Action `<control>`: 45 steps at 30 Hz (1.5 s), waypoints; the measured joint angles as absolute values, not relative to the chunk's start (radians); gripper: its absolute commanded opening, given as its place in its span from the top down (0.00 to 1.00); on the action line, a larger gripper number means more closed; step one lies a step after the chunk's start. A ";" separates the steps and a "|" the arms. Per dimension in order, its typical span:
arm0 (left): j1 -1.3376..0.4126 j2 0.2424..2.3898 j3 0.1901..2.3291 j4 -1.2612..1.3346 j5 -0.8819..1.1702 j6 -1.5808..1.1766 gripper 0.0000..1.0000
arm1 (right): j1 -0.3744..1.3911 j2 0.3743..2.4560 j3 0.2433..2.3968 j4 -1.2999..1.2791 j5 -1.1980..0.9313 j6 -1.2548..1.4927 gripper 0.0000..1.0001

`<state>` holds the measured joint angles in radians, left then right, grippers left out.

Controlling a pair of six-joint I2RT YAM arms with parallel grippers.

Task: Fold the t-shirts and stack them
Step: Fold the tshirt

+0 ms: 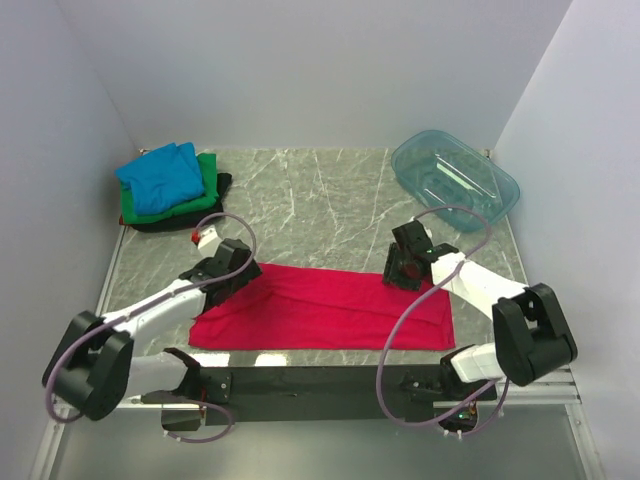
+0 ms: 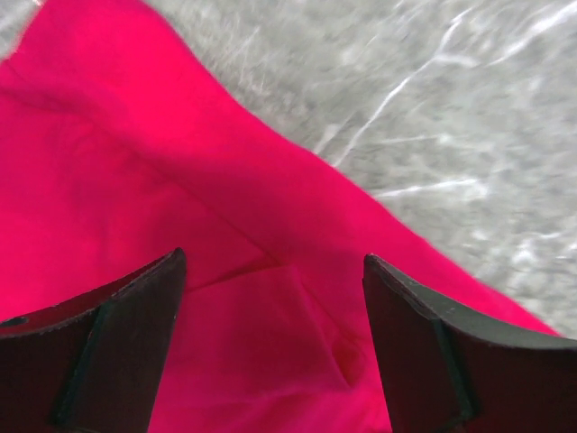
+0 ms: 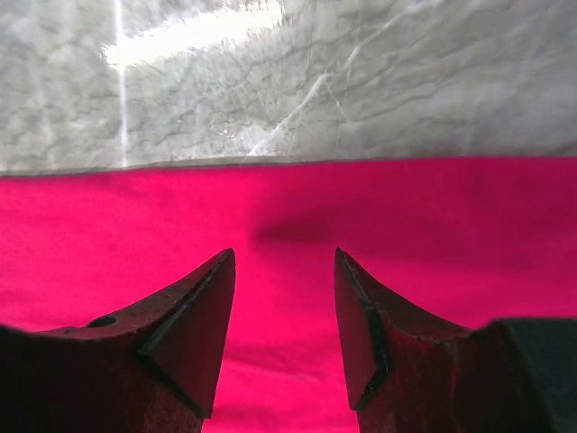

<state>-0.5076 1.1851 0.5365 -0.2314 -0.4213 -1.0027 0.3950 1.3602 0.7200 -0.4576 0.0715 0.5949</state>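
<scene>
Left gripper (image 1: 236,270), wide, and right gripper (image 1: 402,270), narrower, both empty, sit at the red-pink t-shirt's (image 1: 320,310) far edge, likely to pinch and fold it.

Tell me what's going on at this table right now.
Two robot arms are working on the red-pink t-shirt, folded into a long strip on the marble table. The left gripper and the right gripper hover open over its far edge, one near each end, holding nothing. A blue tee, a green tee and a black tee sit piled far left; a teal tub stands far right.
</scene>
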 measured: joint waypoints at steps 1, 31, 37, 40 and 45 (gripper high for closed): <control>-0.504 1.207 0.537 -0.223 -0.414 -0.999 0.15 | 0.395 1.373 0.715 -0.445 0.061 0.598 0.45; -0.442 1.565 0.802 -0.039 -0.310 -0.837 0.14 | 0.314 1.544 0.847 -0.443 0.098 0.574 0.45; -0.419 1.330 0.823 -0.138 -0.325 -0.797 0.12 | 0.429 1.528 1.023 -0.519 0.128 0.541 0.45; -0.360 1.223 0.826 -0.162 -0.328 -0.787 0.12 | 0.506 1.542 1.138 -0.472 0.052 0.515 0.45; -0.285 1.089 0.760 -0.199 -0.329 -0.792 0.12 | 0.609 1.682 1.311 -0.366 -0.096 0.472 0.46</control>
<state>-0.2848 1.0893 0.7605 -0.1986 -0.3290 -0.7918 0.6086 1.6817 1.3109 -0.3664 -0.0963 0.4717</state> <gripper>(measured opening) 0.879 0.549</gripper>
